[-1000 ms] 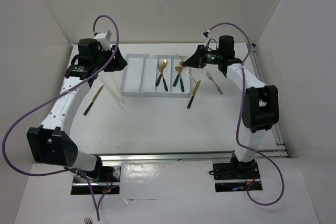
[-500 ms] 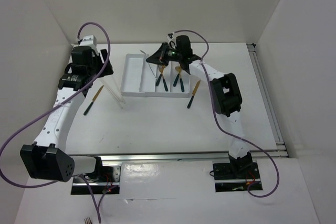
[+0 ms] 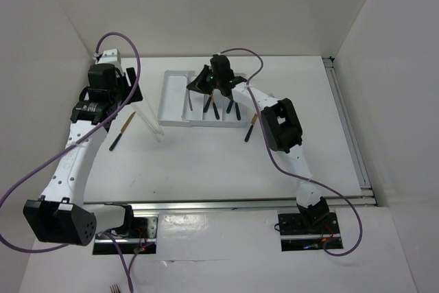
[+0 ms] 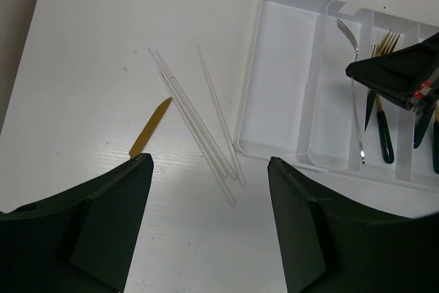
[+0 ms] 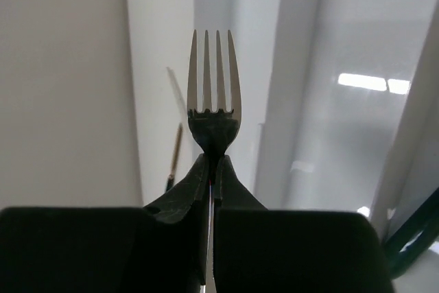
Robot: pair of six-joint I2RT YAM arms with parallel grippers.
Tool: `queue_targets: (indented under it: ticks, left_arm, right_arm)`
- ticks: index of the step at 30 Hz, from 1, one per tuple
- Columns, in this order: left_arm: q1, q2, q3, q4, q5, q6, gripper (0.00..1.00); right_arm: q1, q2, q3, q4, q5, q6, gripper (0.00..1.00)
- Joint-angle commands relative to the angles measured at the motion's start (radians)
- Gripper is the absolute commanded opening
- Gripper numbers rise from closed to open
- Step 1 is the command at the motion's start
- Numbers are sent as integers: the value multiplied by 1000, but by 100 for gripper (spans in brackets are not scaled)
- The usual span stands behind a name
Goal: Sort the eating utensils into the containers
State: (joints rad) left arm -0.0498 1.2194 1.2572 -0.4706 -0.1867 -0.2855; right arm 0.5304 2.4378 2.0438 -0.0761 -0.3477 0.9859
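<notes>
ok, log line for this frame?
right gripper: shut on silver fork | position: over tray, second compartment from left | left gripper: open, above straws | loose: gold knife on table

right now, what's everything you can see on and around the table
tray: one, white, far middle of the table, long compartments
silver fork: one, held over the tray, just left of the dark-handled pieces
dark-handled gold utensils: four, in the tray's right half, heads mostly hidden
knives: two, gold blade, dark handle, on the table; one left of the tray, one off its near right corner
thin sticks: about four, whitish, on the table left of the tray
table: one, white
cables: purple, one per arm
left gripper: open, above the sticks
right gripper: shut on the silver fork
</notes>
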Motion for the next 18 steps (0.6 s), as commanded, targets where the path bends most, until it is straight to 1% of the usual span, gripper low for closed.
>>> queue_targets:
  ticks: [1, 9, 13, 14, 16, 17, 18]
  left_arm:
    - [5, -38, -5, 6, -14, 31, 81]
    - [5, -47, -24, -5, -23, 31, 81]
    - [15, -57, -24, -5, -23, 31, 81]
    - [15, -57, -33, -5, -23, 31, 82]
    - [15, -57, -33, -5, -23, 31, 82]
    - [15, -66, -33, -5, -23, 31, 82]
    - [15, -66, -42, -5, -23, 31, 82]
  right_arm:
    - [19, 29, 61, -16, 156, -122, 0]
    - [19, 82, 70, 12, 254, -239, 0]
    - [19, 92, 50, 62, 263, -302, 0]
    - [19, 92, 41, 90, 231, -317, 1]
    - [19, 92, 27, 110, 220, -345, 20]
    - [19, 92, 15, 119, 202, -354, 34]
    - [19, 92, 4, 134, 188, -354, 42]
